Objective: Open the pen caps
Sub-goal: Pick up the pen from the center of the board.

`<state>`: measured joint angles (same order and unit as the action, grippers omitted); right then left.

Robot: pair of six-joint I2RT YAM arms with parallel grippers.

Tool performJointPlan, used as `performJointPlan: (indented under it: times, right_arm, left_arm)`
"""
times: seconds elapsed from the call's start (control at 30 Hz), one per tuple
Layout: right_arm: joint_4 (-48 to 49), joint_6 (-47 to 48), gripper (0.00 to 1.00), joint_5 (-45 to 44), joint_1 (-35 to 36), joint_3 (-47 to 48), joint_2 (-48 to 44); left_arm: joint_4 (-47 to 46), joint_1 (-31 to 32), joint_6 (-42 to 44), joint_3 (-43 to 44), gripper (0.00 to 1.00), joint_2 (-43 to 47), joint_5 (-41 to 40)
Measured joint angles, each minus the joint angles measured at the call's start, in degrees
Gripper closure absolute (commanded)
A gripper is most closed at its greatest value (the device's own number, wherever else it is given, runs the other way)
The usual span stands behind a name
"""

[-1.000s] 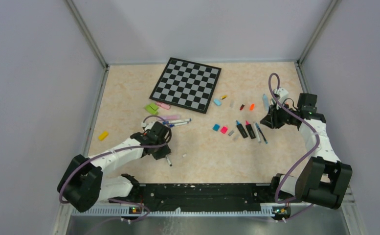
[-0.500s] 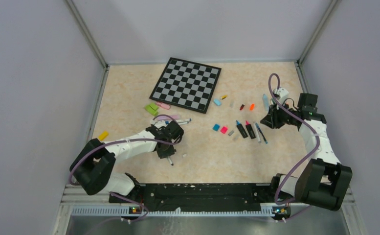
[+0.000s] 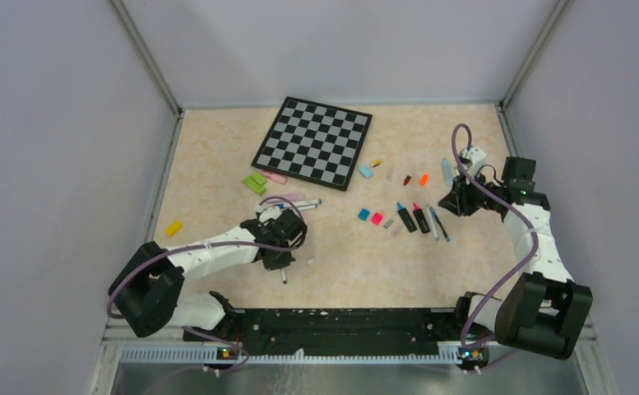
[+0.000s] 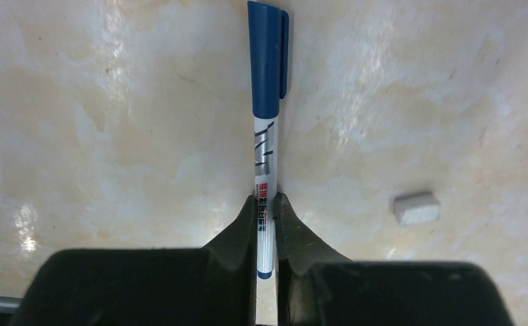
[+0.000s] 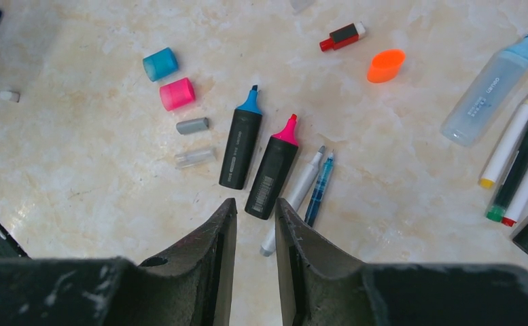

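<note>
Lengthwise in left gripper (image 4: 266, 201), pen (image 4: 266, 149) points blue cap (image 4: 269, 61) outward

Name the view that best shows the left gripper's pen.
Left wrist: the pen, blue cap on, fills the middle, pinched by the left gripper. Top external shows one end; right wrist perhaps its cap.

Right wrist view: the light-blue marker (image 5: 492, 85) carries white lettering along its barrel that appears to read "deli"; the smaller print beside it is illegible. The blue-tipped black highlighter (image 5: 239, 149) bears a line of white print, too small to read. The pink-tipped black highlighter (image 5: 271, 175) bears a white barcode-style label near its rear end, digits not legible.

Left wrist view: the white pen (image 4: 266, 163) shows large slanted black lettering, unreadable, and below it a red block of small characters, also illegible.
</note>
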<state>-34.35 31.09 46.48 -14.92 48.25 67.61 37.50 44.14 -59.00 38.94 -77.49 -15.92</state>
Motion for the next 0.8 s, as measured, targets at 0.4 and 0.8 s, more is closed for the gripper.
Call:
performJointPlan:
  times: [0.4, 0.8]
  right_arm:
    - [-0.04, 1.18, 0.73, 4.17, 0.00, -0.68, -1.62]
    - [-0.46, 1.88, 0.64, 18.49, 0.00, -3.65, -1.95]
  left_arm:
    - [-11.67, 2.69, 13.64, -8.79, 1.00, 23.91, 7.82]
    - [-52.89, 3.23, 22.25, -17.31, 1.00, 22.53, 22.58]
